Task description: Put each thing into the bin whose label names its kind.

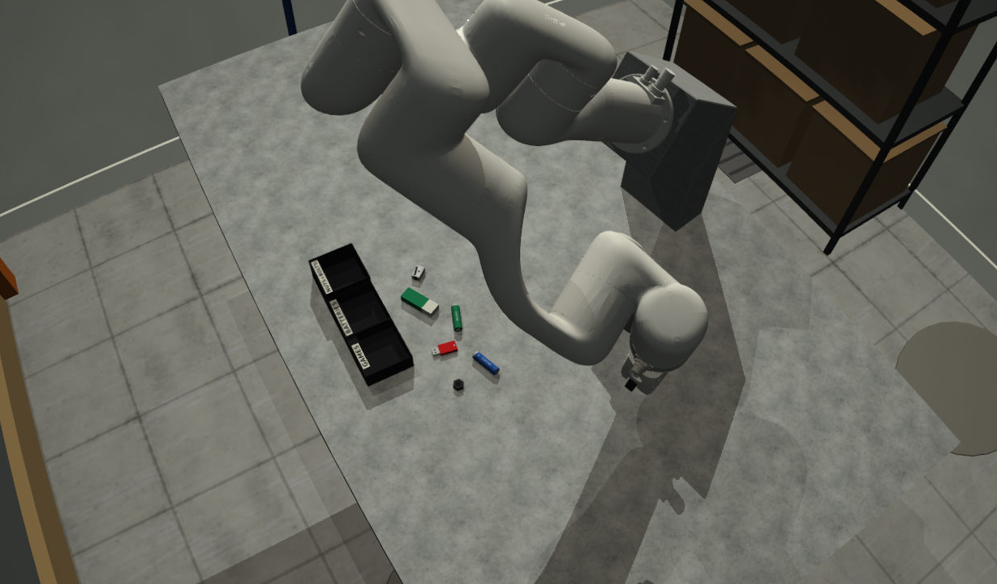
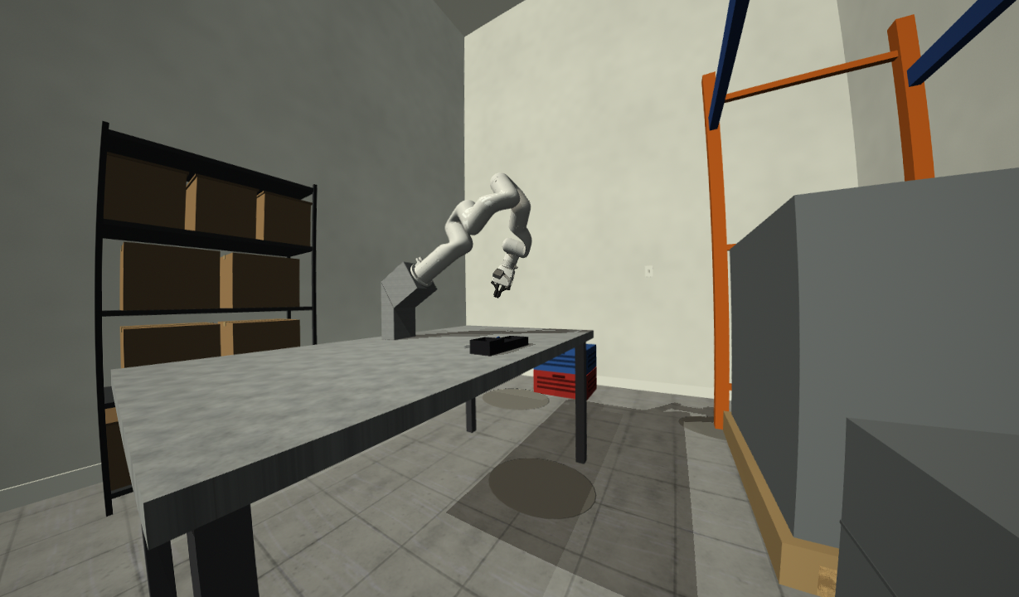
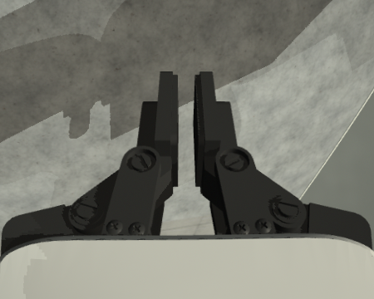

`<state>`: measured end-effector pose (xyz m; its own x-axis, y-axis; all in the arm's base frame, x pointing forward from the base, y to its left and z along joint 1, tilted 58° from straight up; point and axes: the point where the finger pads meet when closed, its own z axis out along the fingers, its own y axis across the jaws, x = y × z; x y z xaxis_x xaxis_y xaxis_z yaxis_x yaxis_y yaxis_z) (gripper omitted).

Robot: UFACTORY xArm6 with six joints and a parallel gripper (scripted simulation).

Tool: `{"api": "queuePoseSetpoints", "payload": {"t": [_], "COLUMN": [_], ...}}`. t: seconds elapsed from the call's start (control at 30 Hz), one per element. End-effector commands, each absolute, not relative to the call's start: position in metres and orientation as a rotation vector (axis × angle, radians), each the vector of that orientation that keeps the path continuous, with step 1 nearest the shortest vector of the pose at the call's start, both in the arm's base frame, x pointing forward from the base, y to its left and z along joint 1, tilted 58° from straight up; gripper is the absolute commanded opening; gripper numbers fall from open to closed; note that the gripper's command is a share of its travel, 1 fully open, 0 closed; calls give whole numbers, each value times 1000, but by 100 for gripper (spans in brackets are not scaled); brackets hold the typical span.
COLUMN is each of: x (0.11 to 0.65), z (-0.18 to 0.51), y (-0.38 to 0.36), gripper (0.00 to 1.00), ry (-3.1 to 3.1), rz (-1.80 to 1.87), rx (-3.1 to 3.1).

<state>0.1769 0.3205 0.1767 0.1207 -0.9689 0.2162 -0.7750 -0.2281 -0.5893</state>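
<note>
A black three-part bin row stands on the table in the top view: the NUTS+BOLTS bin, the BATTERIES bin and the GAMES bin. Beside it lie a small metal sharpener, a green and white eraser, a green battery, a red USB stick, a blue battery and a small black piece, whose kind is hard to tell. My gripper is nearly shut on nothing, with a narrow gap. It is high above the table, right of the things in the top view.
The grey arm base stands on the table. A shelf with boxes stands beyond the table. The table's long edge runs near the labelled side of the bins. Blue and red crates stand on the floor.
</note>
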Motion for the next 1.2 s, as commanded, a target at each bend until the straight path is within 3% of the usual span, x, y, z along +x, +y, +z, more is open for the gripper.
{"api": "queuePoseSetpoints", "payload": {"t": [0.0,1.17], "x": [181,253], "z": [178,188], "y": [319,268], "gripper": [7,7], "ry": [1866,2608], "rz": [-770,-564], "rx": [-1932,-814]}}
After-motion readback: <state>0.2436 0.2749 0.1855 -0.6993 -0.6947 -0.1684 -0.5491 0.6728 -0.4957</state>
